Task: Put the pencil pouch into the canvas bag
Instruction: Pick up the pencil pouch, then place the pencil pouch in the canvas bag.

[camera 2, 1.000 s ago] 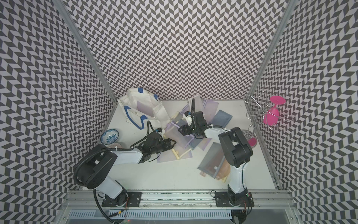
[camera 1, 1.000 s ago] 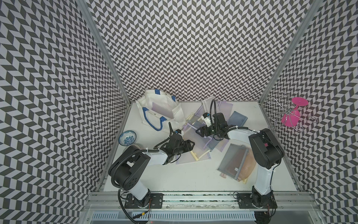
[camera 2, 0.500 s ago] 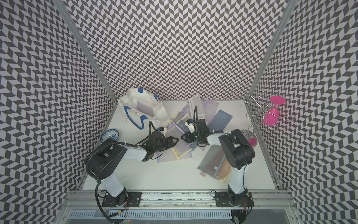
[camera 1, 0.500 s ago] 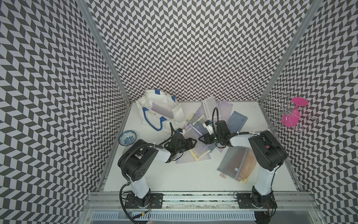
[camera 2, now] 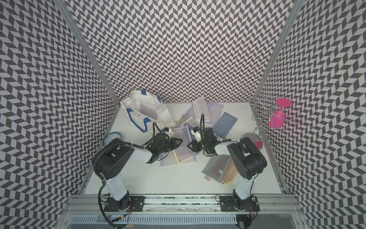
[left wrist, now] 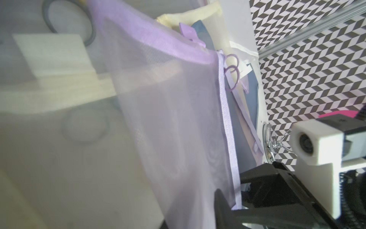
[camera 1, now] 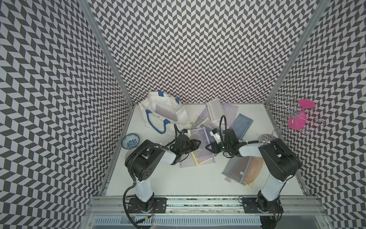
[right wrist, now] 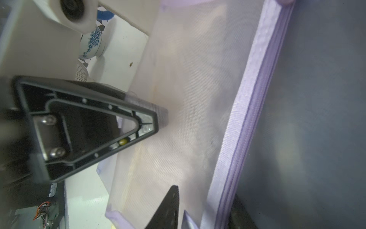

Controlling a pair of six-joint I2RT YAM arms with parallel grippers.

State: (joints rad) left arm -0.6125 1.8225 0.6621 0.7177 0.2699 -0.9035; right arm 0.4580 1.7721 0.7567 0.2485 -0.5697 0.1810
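Note:
The pencil pouch (camera 1: pixel 199 136) (camera 2: pixel 181 134) is a purple mesh one with a purple zipper band, lying on a pile of pouches mid-table. My left gripper (camera 1: pixel 198 143) (camera 2: pixel 179 142) is shut on its left edge; the mesh drapes across the left wrist view (left wrist: pixel 178 119). My right gripper (camera 1: pixel 208 147) (camera 2: pixel 190 146) faces it from the right, jaws open on either side of the zipper edge (right wrist: pixel 247 119), a gap still showing. The white canvas bag (camera 1: pixel 164 111) (camera 2: pixel 146 107) with blue handles lies open at the back left, beyond the left gripper, a purple pouch inside.
Yellow-edged pouches (camera 1: pixel 200 158) lie under the purple one. A blue pouch (camera 1: pixel 242 124), a clear one (camera 1: pixel 214 110) and a grey-and-orange pair (camera 1: pixel 241 168) lie to the right. A blue-patterned bowl (camera 1: pixel 130 140) sits by the left wall; a wire rack with a pink glass (camera 1: pixel 297 117) by the right.
The right gripper came forward from the back pile to the purple pouch and narrowed its jaws. The left gripper closed on the pouch's edge.

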